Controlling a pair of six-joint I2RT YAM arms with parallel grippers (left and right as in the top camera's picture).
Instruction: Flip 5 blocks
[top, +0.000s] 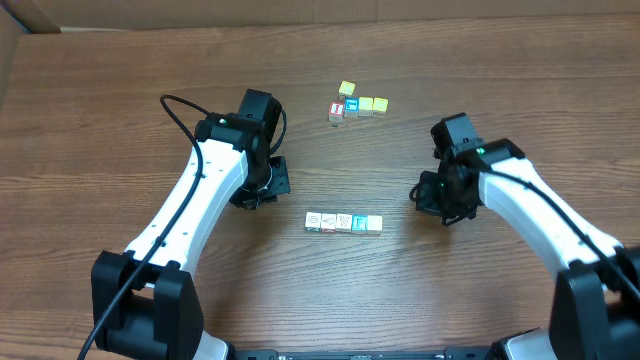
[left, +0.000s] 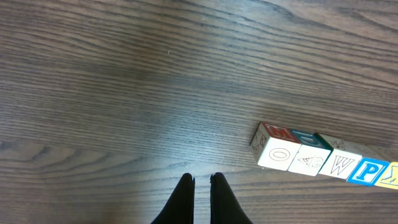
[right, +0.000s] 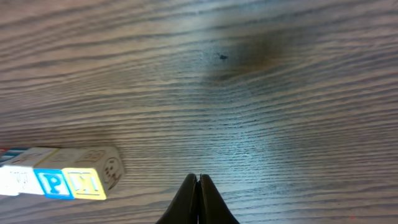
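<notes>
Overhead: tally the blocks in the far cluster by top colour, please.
Yellow-topped blocks: 3
Red-lettered block: 1
Blue-faced block: 1
Total: 5

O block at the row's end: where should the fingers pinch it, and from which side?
From above, probably: open the shut left gripper and pinch the O block across the row, on its two free opposite sides. Its neighbour touches one side, so no finger fits there.

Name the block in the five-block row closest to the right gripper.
The yellow-faced block at the row's end, next to the blue P block; the other four lie farther.
</notes>
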